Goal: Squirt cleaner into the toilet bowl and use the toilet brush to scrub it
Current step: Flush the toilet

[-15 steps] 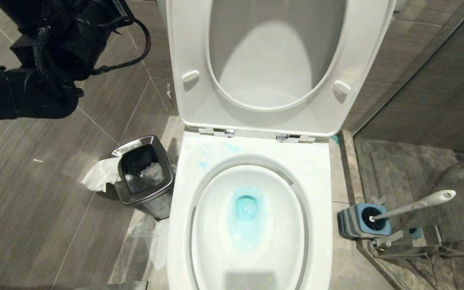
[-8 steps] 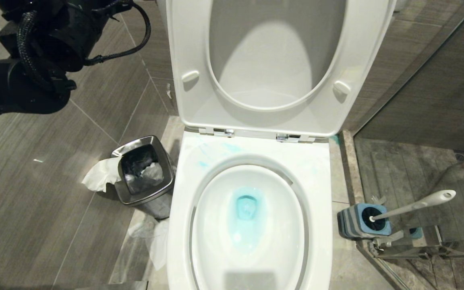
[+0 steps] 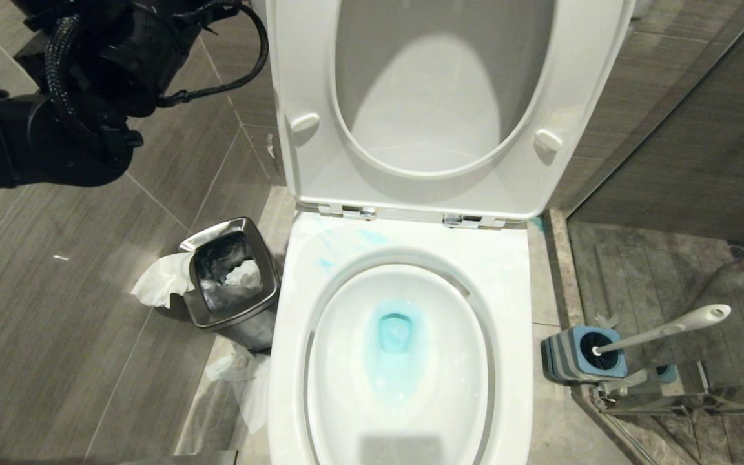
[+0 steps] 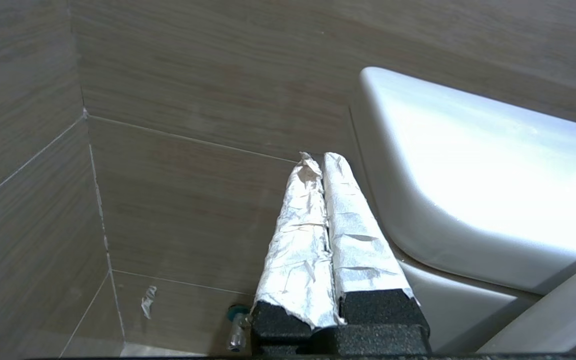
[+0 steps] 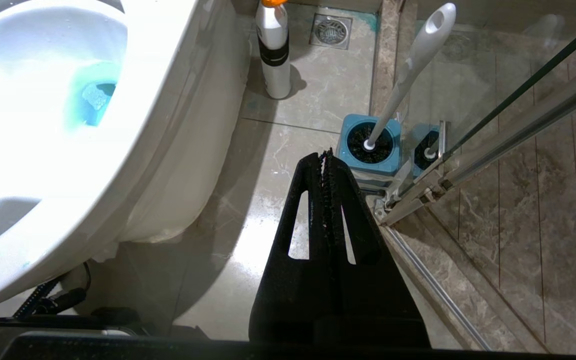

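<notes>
The toilet bowl (image 3: 346,387) stands in the middle with its seat and lid (image 3: 320,161) raised. Turquoise cleaner (image 3: 396,342) tints the water at the bottom, and pale blue smears (image 3: 346,240) mark the rim near the hinges. The toilet brush (image 3: 669,328) leans in its blue holder (image 3: 578,355) on the floor to the right; its white handle (image 5: 413,55) also shows in the right wrist view. My right gripper (image 5: 325,155) is shut and empty above the floor, just short of the holder (image 5: 368,145). My left gripper (image 4: 318,159), with foil-wrapped fingers, is shut and empty beside the toilet's white back part (image 4: 468,175).
A steel bin (image 3: 230,274) with tissue hanging out stands left of the bowl, and more paper (image 3: 243,381) lies on the floor. A white bottle with an orange cap (image 5: 274,50) stands beside the toilet. A glass shower partition with a metal rail (image 5: 493,150) runs right of the holder.
My left arm swung a little up and left, then back to the right toward the raised lid. The bowl, the brush and the right gripper have not moved.
</notes>
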Controlling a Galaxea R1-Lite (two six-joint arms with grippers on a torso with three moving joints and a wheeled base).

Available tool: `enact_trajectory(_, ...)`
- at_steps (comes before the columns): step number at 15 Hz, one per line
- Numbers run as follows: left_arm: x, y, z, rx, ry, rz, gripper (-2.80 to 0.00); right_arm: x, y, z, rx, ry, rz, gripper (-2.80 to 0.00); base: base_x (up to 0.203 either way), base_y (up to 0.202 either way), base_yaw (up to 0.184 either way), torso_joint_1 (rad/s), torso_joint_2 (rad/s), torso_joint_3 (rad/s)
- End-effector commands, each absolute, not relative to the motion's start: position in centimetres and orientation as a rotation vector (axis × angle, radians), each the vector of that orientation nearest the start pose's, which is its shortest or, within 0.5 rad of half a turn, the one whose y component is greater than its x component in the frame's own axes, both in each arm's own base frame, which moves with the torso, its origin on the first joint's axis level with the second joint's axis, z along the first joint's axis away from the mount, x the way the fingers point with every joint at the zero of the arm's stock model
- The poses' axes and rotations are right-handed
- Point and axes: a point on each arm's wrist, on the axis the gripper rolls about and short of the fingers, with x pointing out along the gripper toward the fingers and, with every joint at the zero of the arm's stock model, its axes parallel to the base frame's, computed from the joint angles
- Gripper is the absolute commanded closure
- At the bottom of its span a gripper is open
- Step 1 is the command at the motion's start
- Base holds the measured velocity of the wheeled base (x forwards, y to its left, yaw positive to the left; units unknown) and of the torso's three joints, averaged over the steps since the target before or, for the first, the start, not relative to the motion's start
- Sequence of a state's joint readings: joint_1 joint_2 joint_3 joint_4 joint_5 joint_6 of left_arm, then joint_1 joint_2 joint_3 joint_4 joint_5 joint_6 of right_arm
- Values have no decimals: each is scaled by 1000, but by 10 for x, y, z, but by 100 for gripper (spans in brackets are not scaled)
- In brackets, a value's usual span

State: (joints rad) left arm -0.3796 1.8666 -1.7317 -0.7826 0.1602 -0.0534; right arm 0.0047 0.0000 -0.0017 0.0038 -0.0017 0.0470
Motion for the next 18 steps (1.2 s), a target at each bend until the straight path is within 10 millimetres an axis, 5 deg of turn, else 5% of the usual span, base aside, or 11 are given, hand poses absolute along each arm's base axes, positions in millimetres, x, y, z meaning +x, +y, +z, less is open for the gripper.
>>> enact_trajectory(1, 333, -132, 395, -224, -608, -234, 0, -23, 0, 76, 48, 3, 3, 0, 0, 0, 0, 0, 0, 0)
enact_trajectory(18, 382, -152, 340, -179, -477, -234, 0, -23, 0, 76, 48, 3, 4, 0, 0, 0, 0, 0, 0, 0)
